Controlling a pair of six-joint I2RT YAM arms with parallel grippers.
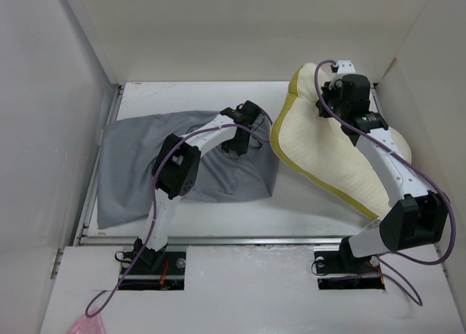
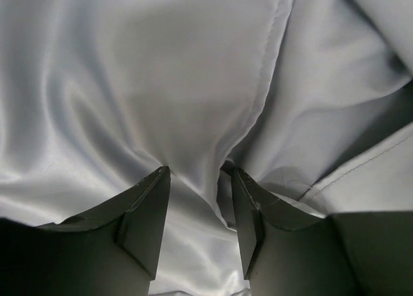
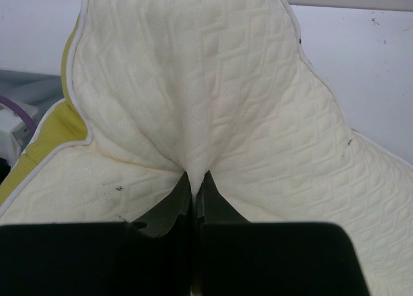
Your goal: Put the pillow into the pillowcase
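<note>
The grey pillowcase (image 1: 138, 167) lies wrinkled and flat on the left of the table. My left gripper (image 1: 240, 146) is pressed down on its right end. In the left wrist view that gripper (image 2: 198, 172) is open, with a raised fold of the pillowcase (image 2: 161, 70) running between the fingers. The cream quilted pillow (image 1: 320, 159) with its yellow edge band (image 1: 280, 119) lies at the right, its far end lifted. My right gripper (image 1: 326, 105) holds that lifted end. Seen from the right wrist, this gripper (image 3: 193, 177) is shut on a pinch of the pillow's (image 3: 193, 83) quilted face.
White walls close in the table at the left (image 1: 44, 130), back (image 1: 247, 28) and right (image 1: 437, 79). A metal rail (image 1: 240, 239) runs along the table's near edge. A pink scrap (image 1: 91, 325) lies at the bottom left.
</note>
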